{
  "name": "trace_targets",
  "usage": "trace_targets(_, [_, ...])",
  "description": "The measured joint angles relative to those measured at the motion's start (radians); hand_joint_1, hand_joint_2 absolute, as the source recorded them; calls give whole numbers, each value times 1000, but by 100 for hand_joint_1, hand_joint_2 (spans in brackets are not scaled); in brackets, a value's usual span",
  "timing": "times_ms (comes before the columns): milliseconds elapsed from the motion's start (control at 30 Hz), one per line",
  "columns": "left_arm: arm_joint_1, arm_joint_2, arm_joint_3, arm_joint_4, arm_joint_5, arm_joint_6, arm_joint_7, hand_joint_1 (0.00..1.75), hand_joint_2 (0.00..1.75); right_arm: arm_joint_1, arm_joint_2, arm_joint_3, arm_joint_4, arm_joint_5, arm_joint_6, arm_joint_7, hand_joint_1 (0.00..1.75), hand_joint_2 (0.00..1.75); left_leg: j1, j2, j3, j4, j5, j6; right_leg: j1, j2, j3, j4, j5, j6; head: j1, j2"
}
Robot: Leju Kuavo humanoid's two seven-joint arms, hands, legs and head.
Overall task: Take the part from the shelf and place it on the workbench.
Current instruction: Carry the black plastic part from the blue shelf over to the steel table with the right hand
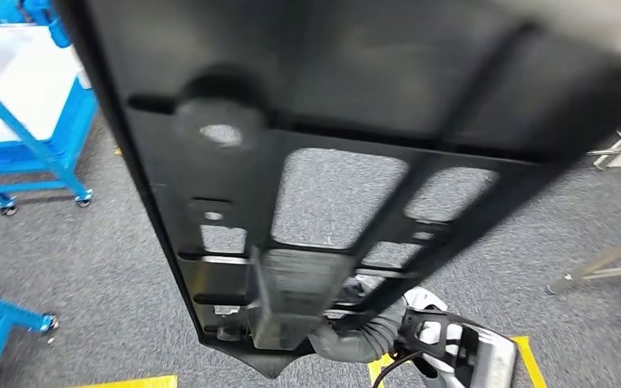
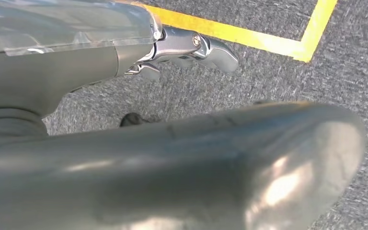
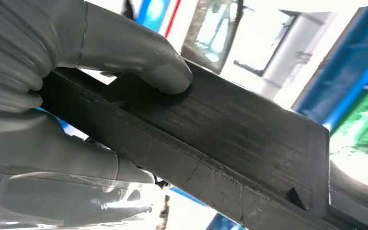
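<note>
Clearly the carrying step is in hand: the part [image 1: 323, 145], a big black flat frame with cut-out windows, is off the shelf and held up in front of the head camera, where it covers most of the picture. Through its windows the grey carpet [image 1: 113, 283] is seen, so it hangs above the floor and not above any table.

The right hand [image 3: 52, 96] grips the part at one edge. In the right wrist view the thick thumb [image 3: 143, 60] presses on one face of the black bar and the other fingers close on the opposite face, so the hold looks firm. In the head view this arm comes up under the lower end of the part, and the hand itself is partly hidden behind it.

The left hand [image 2: 191, 50] holds nothing. It hangs low over the carpet near a yellow line [image 2: 249, 36], with its fingers open and only slightly bent.

A blue cart [image 1: 24, 105] stands at the left, and metal legs [image 1: 606, 263] at the right may belong to a bench, but I cannot be sure.

I judge the task is about half done. The next move calls for bringing the part over the workbench, lowering it flat, and only then loosening the fingers. Because the part is long and held at one end, it may swing or hit something.
</note>
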Motion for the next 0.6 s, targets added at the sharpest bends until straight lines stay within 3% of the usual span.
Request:
trace_targets(67, [1, 0, 2, 0, -3, 6, 6, 0, 0, -3, 1, 2, 14, 4, 4, 9, 169, 175, 6, -28, 52, -129, 72, -3, -2, 24, -2, 11, -6, 9, 0, 0])
trace_targets(100, [1, 0, 4, 0, -5, 8, 7, 0, 0, -5, 1, 3, 20, 6, 2, 11, 169, 175, 9, -47, 75, -184, 93, -2, -3, 35, -6, 19, -10, 14, 0, 0])
trace_targets(167, [3, 0, 7, 0, -10, 8, 9, 0, 0, -8, 1, 3, 28, 8, -8, 15, 169, 175, 9, -68, 92, -225, 97, 5, -4, 53, -17, 27, -11, 27, 1, 0])
trace_targets(233, [3, 0, 10, 0, -13, 8, 10, 0, 0, -8, 1, 4, 33, 6, -17, 16, 169, 175, 7, -49, 92, -230, 101, 19, -8, 65, -23, 28, -9, 37, 1, 0])
trace_targets(300, [3, -1, 12, 0, -17, 8, 12, 0, 0, -8, 1, 4, 34, 3, -24, 16, 169, 175, 8, -29, 94, -236, 105, 33, -6, 34, -39, 59, -32, 46, 3, 0])
trace_targets(367, [7, -1, 14, 0, -20, 7, 15, 0, 0, -3, 1, 4, 34, 2, -30, 17, 169, 175, 5, -8, 95, -239, 105, 42, -5, -17, -88, 164, -88, 53, 6, 0])
trace_targets(433, [13, 0, 15, 0, -23, 7, 18, 0, 0, 10, 1, 4, 34, 2, -34, 17, 169, 175, 1, 15, 94, -239, 103, 47, -7, -37, -143, 274, -129, 56, 6, 0])
trace_targets(467, [14, 0, 15, 0, -25, 7, 20, 0, 0, 17, 1, 4, 34, 2, -35, 17, 169, 175, -1, 26, 95, -239, 102, 48, -6, -41, -151, 290, -126, 55, 6, 0])
trace_targets(500, [15, 0, 15, 0, -28, 6, 22, 0, 0, 23, 1, 4, 34, 3, -36, 17, 169, 175, -4, 36, 96, -239, 100, 48, -5, -44, -139, 267, -105, 51, 6, 0])
trace_targets(533, [15, -1, 15, 0, -33, 5, 25, 0, 0, 27, 1, 4, 33, 4, -38, 16, 169, 175, -6, 47, 99, -239, 99, 48, -1, -52, -107, 208, -71, 44, 6, 0])
trace_targets(600, [15, -2, 15, 0, -41, 1, 30, 0, 0, 30, 1, 4, 29, 6, -40, 14, 169, 175, -11, 65, 105, -240, 95, 46, 14, -93, -38, 75, -23, 25, 6, 0])
